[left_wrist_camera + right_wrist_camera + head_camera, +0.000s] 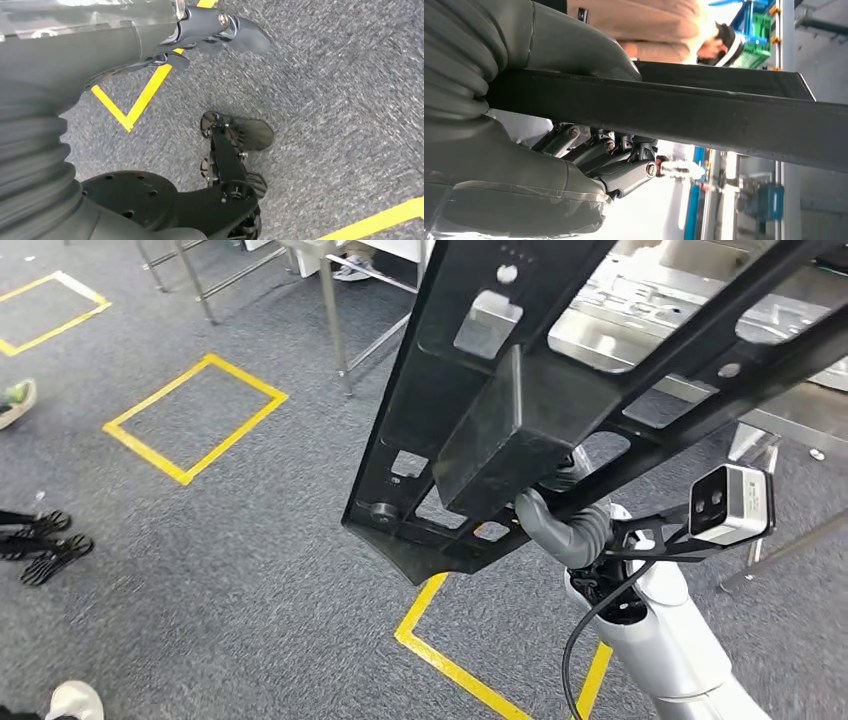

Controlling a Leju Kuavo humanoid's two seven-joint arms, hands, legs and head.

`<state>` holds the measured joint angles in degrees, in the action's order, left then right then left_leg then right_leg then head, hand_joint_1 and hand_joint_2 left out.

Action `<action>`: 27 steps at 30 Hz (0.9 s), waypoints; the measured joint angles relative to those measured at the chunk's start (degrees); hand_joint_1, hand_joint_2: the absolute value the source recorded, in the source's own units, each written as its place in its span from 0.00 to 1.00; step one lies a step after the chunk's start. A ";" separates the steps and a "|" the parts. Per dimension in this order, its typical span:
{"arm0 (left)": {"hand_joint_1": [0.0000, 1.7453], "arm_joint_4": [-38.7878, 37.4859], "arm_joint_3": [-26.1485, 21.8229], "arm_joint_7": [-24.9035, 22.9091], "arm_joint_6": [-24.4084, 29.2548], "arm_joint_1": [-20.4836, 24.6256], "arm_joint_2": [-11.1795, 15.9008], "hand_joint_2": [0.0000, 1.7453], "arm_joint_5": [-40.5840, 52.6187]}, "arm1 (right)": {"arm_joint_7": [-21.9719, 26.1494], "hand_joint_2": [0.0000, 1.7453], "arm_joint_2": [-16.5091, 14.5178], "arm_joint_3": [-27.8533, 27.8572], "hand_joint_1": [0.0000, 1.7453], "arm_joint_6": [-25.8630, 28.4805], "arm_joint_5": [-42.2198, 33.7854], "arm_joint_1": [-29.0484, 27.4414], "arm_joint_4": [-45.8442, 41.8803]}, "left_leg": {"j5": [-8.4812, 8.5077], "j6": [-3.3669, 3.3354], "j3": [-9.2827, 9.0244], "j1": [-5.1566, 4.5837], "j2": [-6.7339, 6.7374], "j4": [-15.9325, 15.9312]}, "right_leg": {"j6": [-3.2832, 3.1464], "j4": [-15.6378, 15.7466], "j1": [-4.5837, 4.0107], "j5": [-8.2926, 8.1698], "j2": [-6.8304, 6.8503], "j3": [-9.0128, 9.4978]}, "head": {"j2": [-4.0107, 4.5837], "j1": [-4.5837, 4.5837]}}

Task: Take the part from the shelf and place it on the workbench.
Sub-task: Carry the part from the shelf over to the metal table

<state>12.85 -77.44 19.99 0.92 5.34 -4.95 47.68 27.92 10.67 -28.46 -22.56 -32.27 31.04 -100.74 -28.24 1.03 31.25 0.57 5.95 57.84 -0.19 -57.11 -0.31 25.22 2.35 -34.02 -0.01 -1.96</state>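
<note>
Right hand (565,530) is gripping the long black cut-out metal frame part (560,390) near its lower end, likely for carrying toward the steel workbench (640,310); left hand (210,35) is hanging empty, fingers open.

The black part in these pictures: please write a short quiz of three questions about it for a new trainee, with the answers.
1. True or false: the black part lies on the floor.
2. Which hand holds the part? A) the left hand B) the right hand C) a person's hand
3. Fill in: the marks on the grey carpet are made of ______ tape.

Key
1. False. The right hand holds it up in the air; the right wrist view shows the fingers curled under its bar.
2. B. The left hand hangs over the floor with nothing in it.
3. Yellow.
</note>
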 joint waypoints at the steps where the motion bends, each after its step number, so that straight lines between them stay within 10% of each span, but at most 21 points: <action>1: 0.00 0.00 0.01 -0.01 -0.01 0.04 0.02 1.00 0.04 | 0.02 1.00 0.07 0.08 1.00 0.01 -0.02 0.03 0.00 | -0.89 0.24 0.36 0.05 -0.99 1.19 | -0.33 0.31 0.24 -0.18 -0.63 0.22 | -0.01 0.07; 6: 0.00 -0.02 0.03 -0.31 -0.01 -0.21 0.04 1.00 0.16 | 0.04 1.00 0.03 0.11 1.00 -0.08 0.07 -0.29 0.28 | -6.78 0.89 7.96 0.24 -5.47 16.27 | -0.97 0.41 0.45 -0.24 -4.08 0.50 | 0.01 0.77; 10: 0.00 -0.01 0.03 -0.38 0.00 -0.15 0.24 1.00 0.21 | 0.20 1.00 -0.05 0.11 1.00 -0.02 0.88 -0.42 0.39 | 0.66 0.46 3.61 0.48 -8.03 4.61 | -0.47 -0.41 0.49 0.27 -7.09 0.51 | 0.01 0.76; 14: 0.00 -0.02 0.14 -0.38 -0.12 -0.06 0.34 1.00 0.62 | 0.72 1.00 -0.31 0.07 1.00 0.27 2.04 -1.21 0.32 | 1.44 -0.54 1.74 0.51 -9.18 0.39 | 0.79 -0.60 0.71 0.11 -9.32 -0.30 | -0.01 0.77; 17: 0.00 -0.02 0.36 -0.32 -0.21 0.02 0.25 1.00 0.90 | 0.93 1.00 -0.31 0.15 1.00 0.49 2.41 -1.80 0.21 | 1.83 -1.63 1.22 0.86 -7.27 -0.53 | 1.52 -3.65 0.52 2.04 -6.83 -1.76 | 0.00 0.49; 21: 0.00 -0.02 0.43 -0.29 -0.24 -0.25 0.25 1.00 1.02 | 1.01 1.00 -0.31 0.17 1.00 0.73 2.52 -2.51 0.14 | 1.63 -1.95 1.06 0.65 -4.47 -0.66 | 2.20 -16.68 1.01 7.15 -2.92 -8.55 | 0.00 0.15; 27: 0.00 -0.02 0.55 -0.25 -0.33 -0.17 0.11 1.00 1.27 | 1.87 1.00 -0.26 0.40 1.00 0.58 3.00 -3.12 0.13 | 0.61 -0.71 -0.06 0.34 -1.19 -0.63 | 1.45 -0.74 0.64 -0.43 1.19 -0.65 | 0.01 0.16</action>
<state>12.83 -76.89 19.74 0.59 5.17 -4.83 48.95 29.80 10.40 -28.05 -21.98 -29.27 27.92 -100.61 -27.64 0.33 31.19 0.91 4.76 57.21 1.25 -57.85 0.34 24.79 3.54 -34.66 0.00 -1.80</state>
